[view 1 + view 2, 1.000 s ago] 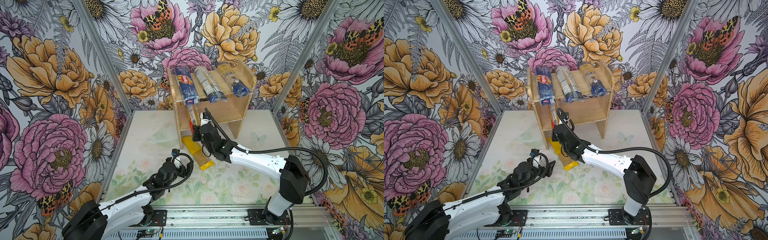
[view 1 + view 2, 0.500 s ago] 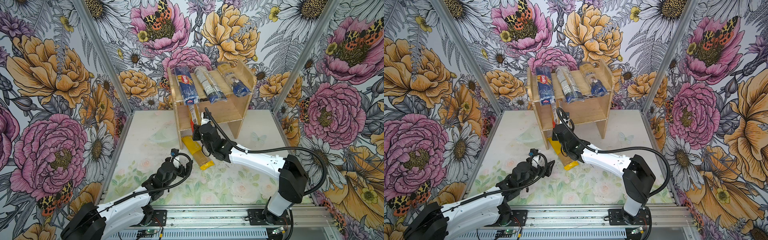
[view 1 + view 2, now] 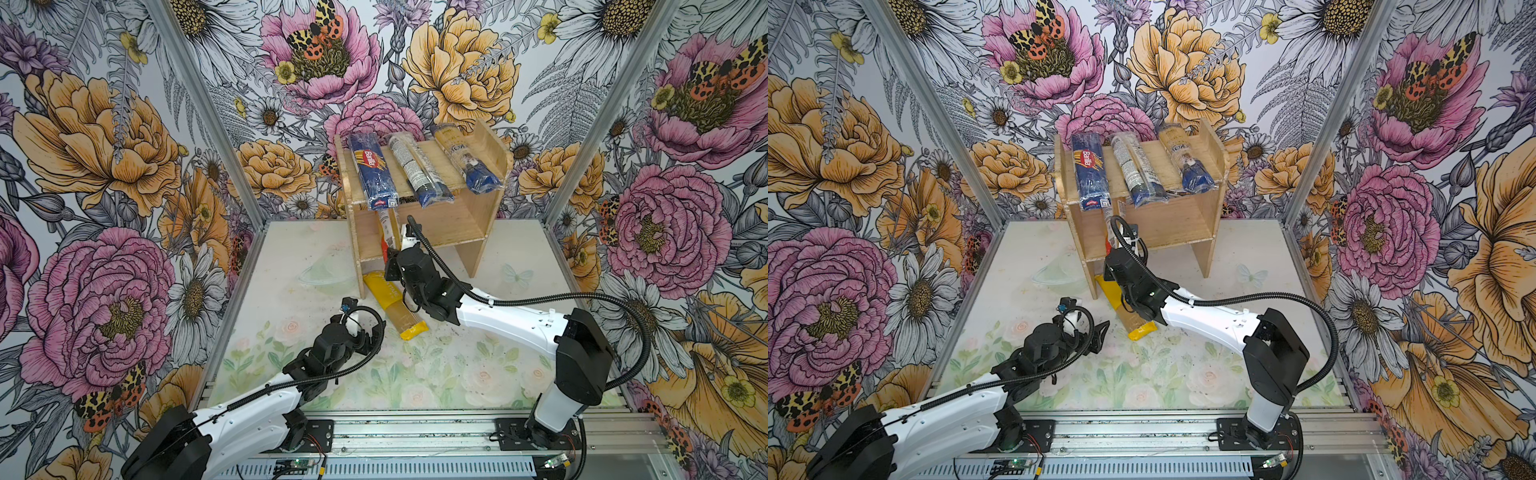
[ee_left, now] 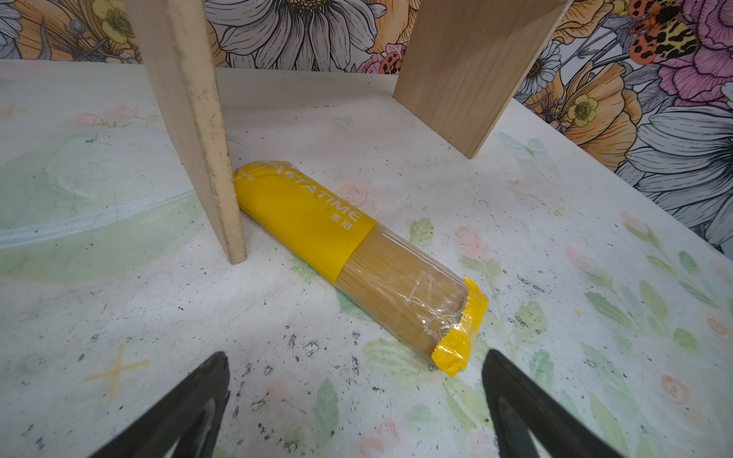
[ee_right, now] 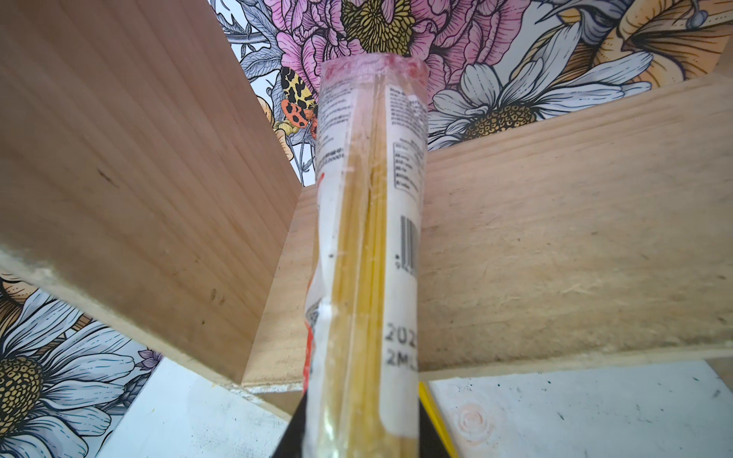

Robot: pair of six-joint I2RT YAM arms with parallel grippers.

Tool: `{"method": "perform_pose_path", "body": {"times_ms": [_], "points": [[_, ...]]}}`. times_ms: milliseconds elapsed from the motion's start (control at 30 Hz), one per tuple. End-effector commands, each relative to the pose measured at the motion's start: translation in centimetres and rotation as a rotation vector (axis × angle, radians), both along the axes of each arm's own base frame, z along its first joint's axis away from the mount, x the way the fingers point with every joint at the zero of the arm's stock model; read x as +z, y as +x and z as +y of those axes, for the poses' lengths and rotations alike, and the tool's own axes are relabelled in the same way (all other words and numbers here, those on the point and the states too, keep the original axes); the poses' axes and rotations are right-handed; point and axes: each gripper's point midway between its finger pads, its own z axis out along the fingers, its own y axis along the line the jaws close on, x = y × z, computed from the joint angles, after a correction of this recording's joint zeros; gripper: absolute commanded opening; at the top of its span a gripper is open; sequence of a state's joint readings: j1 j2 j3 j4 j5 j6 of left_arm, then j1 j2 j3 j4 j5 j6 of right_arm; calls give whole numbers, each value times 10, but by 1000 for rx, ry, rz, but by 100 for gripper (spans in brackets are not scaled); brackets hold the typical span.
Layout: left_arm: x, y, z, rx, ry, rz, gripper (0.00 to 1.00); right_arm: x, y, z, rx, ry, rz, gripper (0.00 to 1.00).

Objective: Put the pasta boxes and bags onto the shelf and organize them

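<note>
my right fingers (image 5: 289, 444): pinching red-ended pack (image 5: 365, 238), long axis aimed into shelf (image 5: 555, 257) lower tier
my left fingers (image 4: 190, 408): spread; yellow-ended pack (image 4: 357, 257) lies just ahead, diagonal

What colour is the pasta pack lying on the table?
The pasta pack is bright yellow with a clear window; the left wrist view shows it best.

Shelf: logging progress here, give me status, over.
Right gripper shut on red-ended pack, far end over shelf, lower tier. Left gripper open, facing yellow pack on table. Yellow pack's end lies under shelf; tier itself bare.
</note>
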State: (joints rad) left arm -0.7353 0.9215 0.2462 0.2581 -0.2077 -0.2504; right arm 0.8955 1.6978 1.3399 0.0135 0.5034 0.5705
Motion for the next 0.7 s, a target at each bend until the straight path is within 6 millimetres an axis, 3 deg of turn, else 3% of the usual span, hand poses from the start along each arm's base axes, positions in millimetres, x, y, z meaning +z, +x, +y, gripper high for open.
{"method": "perform_pose_path", "body": {"times_ms": [0, 667], "points": [[-2, -3, 0, -23, 11, -4, 99, 92, 5, -13, -60, 192, -203, 0], [-3, -3, 1, -20, 5, 0, 99, 96, -1, -35, -87, 168, -220, 0]]}}
